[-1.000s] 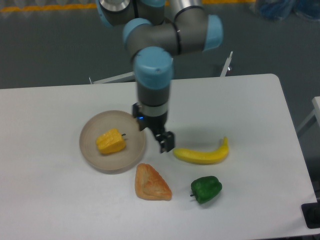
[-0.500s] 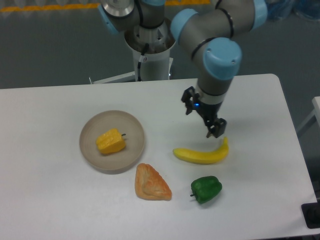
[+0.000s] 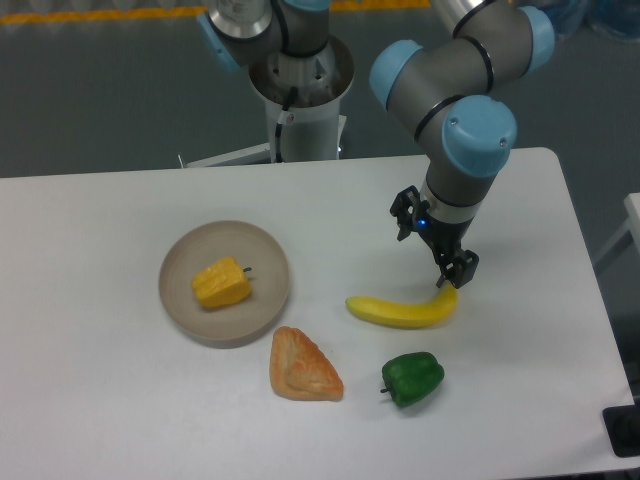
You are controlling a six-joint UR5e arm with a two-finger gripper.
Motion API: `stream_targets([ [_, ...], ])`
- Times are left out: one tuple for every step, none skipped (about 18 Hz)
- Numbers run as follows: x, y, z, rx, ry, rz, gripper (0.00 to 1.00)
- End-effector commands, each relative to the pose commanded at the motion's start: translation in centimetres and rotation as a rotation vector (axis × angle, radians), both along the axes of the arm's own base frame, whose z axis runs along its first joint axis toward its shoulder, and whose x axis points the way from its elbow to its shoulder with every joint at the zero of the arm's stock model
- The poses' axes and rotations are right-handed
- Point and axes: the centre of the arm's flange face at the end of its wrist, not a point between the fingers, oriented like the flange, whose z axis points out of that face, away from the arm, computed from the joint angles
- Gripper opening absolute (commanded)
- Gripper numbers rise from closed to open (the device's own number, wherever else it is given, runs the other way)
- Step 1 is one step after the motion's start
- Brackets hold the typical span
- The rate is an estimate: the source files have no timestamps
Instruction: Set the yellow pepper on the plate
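Note:
The yellow pepper [image 3: 222,283] lies on its side in the middle of the round beige-grey plate [image 3: 181,260] at the left of the table, its dark stem pointing right. My gripper [image 3: 459,272] hangs far to the right of the plate, high above the table, near the right tip of the banana [image 3: 401,310]. It holds nothing. Its fingers are open.
An orange triangular pastry [image 3: 303,366] lies in front of the plate. A green pepper [image 3: 412,378] sits in front of the banana. The robot base [image 3: 300,95] stands behind the table's back edge. The table's right edge is near the gripper.
My gripper has swung from beside the plate's right rim to the right, ending near the banana's right tip. The yellow pepper and plate have not moved.

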Motion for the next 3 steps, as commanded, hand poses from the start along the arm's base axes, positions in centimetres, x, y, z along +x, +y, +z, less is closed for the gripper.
stream_targets([
  [-0.03, 0.01, 0.07, 0.0, 0.002, 0.0, 1.0],
  [-0.03, 0.01, 0.07, 0.0, 0.002, 0.0, 1.0],
  [-0.01, -0.01, 0.0, -0.001, 0.001, 0.0, 1.0],
])
